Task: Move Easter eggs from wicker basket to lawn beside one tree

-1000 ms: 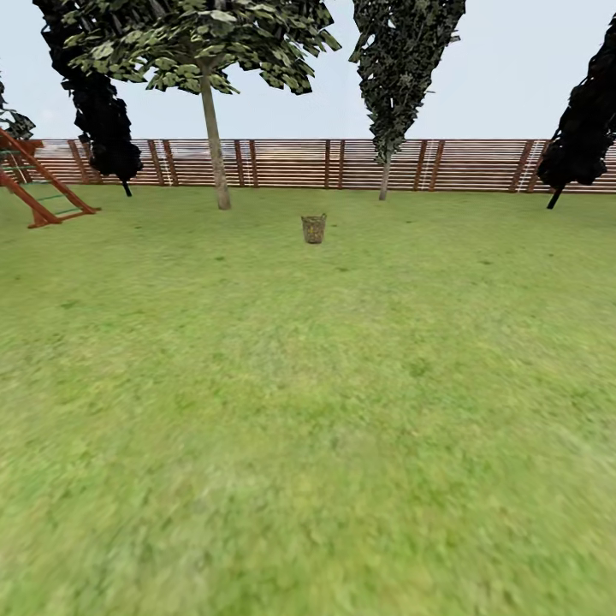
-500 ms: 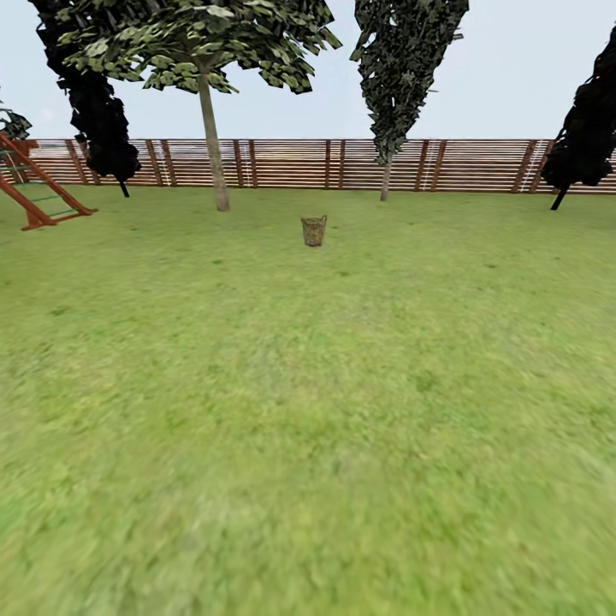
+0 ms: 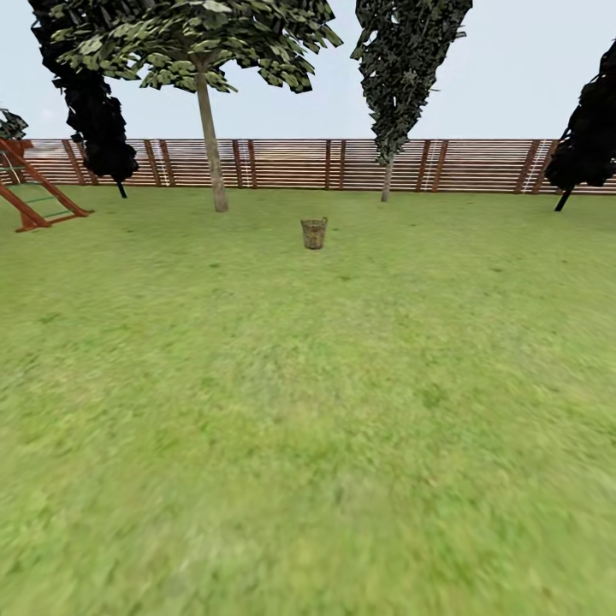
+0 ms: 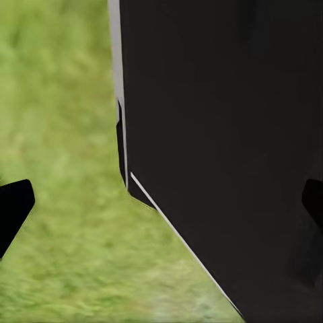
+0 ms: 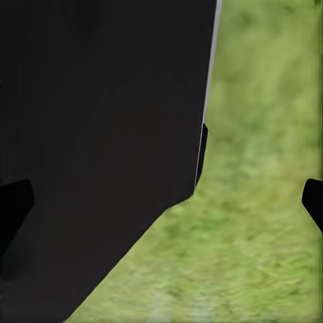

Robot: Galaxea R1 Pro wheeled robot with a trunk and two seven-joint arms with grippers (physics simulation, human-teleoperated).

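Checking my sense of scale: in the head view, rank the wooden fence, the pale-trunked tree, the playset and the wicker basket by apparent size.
1. Brown slatted wooden fence
2. Pale-trunked leafy tree
3. Red-brown wooden playset, partly cropped
4. Brown wicker basket

All stand far off, so true sizes stay unsure.

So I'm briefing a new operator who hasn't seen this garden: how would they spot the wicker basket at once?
Start at the brown slatted fence along the far edge of the lawn. In front of it, look between the pale slanted-trunk tree and the slim tree. The wicker basket stands alone on the grass there, the only small brown woven thing on the open green.
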